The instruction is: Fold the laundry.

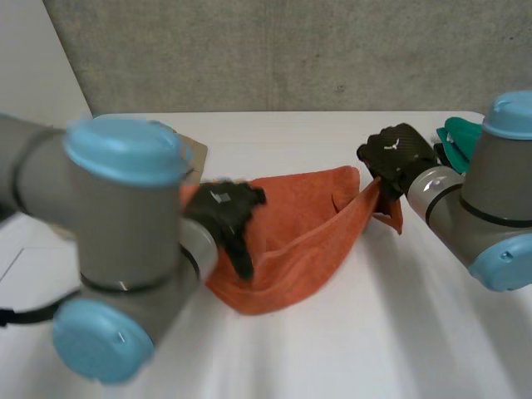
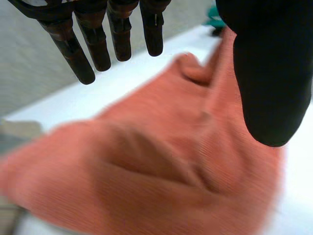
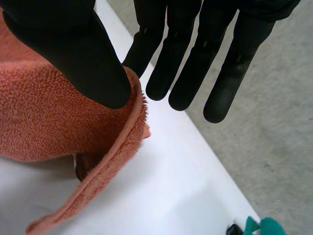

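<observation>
An orange cloth lies crumpled on the white table, sagging between my two hands. My left hand hovers over the cloth's left end. In the left wrist view its fingers are straight and its thumb stands apart, with the cloth loose under the palm and nothing gripped. My right hand holds the cloth's right corner lifted off the table. In the right wrist view the thumb pinches the cloth's hemmed edge against the fingers.
A green item lies at the table's far right, behind my right arm, and appears as the green item beyond that hand's fingertips. A tan flat thing peeks out behind my left arm. A grey wall rises behind the table.
</observation>
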{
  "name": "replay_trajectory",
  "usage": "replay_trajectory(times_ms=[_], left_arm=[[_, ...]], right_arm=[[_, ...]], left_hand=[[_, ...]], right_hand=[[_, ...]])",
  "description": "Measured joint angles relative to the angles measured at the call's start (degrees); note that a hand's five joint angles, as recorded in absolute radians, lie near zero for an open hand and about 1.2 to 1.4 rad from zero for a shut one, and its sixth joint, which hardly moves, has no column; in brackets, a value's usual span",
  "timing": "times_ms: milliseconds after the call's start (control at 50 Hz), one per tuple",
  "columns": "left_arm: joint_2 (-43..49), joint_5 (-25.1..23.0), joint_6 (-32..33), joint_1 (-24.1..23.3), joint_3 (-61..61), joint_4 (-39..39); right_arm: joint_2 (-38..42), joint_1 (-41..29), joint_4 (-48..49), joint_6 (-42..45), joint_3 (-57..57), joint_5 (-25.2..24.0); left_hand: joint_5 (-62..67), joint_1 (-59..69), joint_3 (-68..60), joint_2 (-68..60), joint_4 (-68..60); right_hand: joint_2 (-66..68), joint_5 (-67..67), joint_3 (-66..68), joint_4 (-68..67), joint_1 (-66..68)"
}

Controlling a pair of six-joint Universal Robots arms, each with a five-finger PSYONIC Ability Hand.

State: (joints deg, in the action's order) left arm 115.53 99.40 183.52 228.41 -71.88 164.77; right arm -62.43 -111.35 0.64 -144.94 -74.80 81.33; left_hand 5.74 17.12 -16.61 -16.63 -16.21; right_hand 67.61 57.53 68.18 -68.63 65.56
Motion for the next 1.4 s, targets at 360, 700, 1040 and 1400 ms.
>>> replay_trajectory(times_ms=[360,700,1040,1400], left_arm=[[10.61,-24.60,29.72,16.64,16.91,-1.50],[29.90,-22.38,43.81,14.49,32.10,-5.84],[36.39,-14.02,45.32,13.52,53.60,-4.63],[23.42,-7.62,19.30,16.42,55.75,18.79]], right_arm=[[-6.65,0.41,3.48,1.96,-5.07,-0.92],[-7.43,0.65,4.11,3.92,-7.95,-2.79],[1.11,0.69,11.01,4.46,4.94,2.50],[4.91,-2.20,35.05,-5.42,22.35,17.29]], left_hand=[[12.03,10.46,-10.86,-10.76,-11.48],[3.50,3.29,-3.46,-3.42,-3.40],[49.02,48.13,-51.13,-51.52,-52.28],[49.02,48.13,-51.58,-51.87,-52.40]], right_hand=[[0.00,0.00,0.00,0.00,0.00],[0.00,0.00,0.00,0.00,0.00],[0.00,0.00,0.03,0.00,0.00],[0.01,0.73,0.04,-0.01,0.00]])
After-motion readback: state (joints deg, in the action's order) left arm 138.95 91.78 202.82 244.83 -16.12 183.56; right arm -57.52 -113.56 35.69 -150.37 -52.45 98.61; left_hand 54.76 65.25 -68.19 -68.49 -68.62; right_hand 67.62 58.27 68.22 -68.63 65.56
